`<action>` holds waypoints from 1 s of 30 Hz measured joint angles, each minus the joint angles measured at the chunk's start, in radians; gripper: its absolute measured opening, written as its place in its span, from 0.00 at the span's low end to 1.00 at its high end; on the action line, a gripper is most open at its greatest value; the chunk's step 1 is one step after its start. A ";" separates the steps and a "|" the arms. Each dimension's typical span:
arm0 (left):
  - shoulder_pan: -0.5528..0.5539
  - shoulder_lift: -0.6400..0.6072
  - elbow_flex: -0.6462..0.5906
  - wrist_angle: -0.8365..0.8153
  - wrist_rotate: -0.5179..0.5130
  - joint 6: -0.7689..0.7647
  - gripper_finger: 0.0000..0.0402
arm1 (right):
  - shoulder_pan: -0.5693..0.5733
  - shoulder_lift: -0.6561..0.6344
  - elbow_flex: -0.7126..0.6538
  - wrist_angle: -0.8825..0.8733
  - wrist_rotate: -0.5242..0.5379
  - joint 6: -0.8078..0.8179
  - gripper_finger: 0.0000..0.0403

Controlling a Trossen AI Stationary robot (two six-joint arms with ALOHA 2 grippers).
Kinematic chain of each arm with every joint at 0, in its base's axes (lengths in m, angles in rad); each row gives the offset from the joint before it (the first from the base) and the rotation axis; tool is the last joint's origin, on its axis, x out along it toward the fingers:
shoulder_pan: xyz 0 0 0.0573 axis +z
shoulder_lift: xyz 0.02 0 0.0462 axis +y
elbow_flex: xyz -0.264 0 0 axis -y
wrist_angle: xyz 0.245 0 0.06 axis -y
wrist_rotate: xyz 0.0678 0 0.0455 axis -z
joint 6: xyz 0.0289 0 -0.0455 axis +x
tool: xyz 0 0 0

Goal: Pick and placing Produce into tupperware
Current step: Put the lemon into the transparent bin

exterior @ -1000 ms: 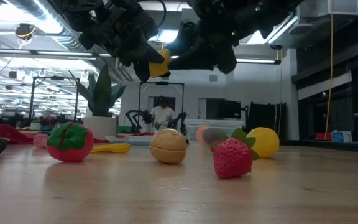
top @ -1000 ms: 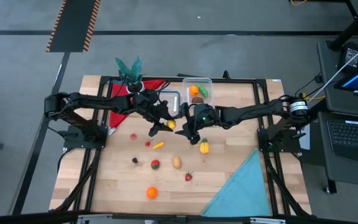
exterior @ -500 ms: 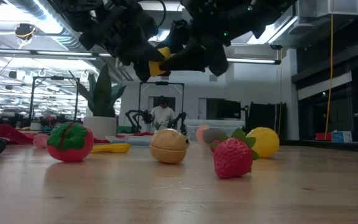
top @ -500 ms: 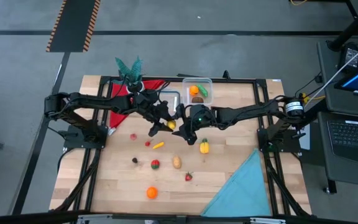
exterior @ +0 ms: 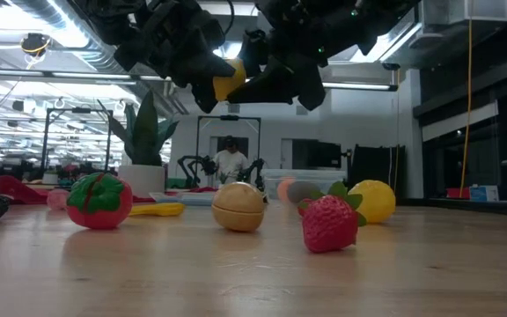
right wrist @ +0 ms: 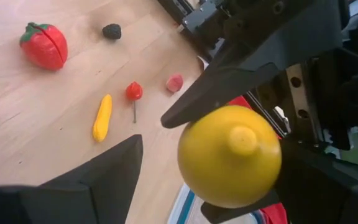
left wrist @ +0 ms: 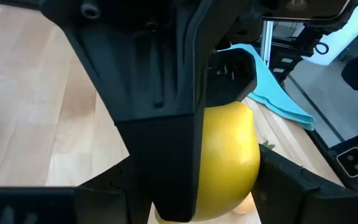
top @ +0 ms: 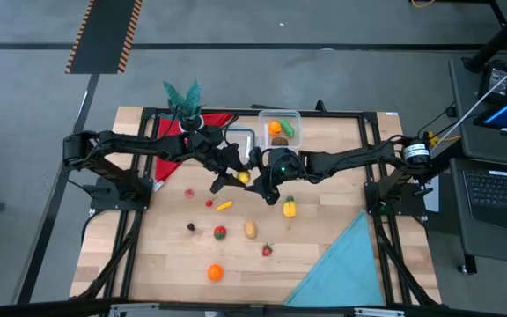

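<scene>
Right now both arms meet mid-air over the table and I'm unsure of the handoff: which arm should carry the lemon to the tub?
Probably the right. The left tool holds the lemon, and the right tool waits open around it, nearer the tupperware.

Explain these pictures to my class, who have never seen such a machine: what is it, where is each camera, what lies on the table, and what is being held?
Two dark robot arms work over a wooden table. One camera looks straight down, one sits at table height, and one rides on each wrist. The left gripper holds a yellow lemon in the air, its jaws shut on it. The right gripper waits right beside the lemon, jaws open. Toy produce lies scattered: a tomato, a strawberry, an orange. The clear tub at the far edge already holds some pieces.
</scene>
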 joint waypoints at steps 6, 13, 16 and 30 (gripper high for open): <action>0.000 0.000 0.000 -0.001 0.000 -0.004 0.51 | -0.001 0.000 0.000 0.006 0.002 0.001 0.68; 0.000 0.000 0.000 -0.001 0.003 -0.007 0.51 | -0.001 -0.001 0.001 0.013 0.005 0.051 0.51; 0.000 0.000 0.000 0.000 0.003 -0.007 0.51 | -0.001 -0.002 0.001 0.013 0.004 0.052 0.51; 0.000 0.000 0.000 0.002 -0.028 0.000 0.58 | -0.001 -0.002 -0.001 0.017 0.005 0.116 0.52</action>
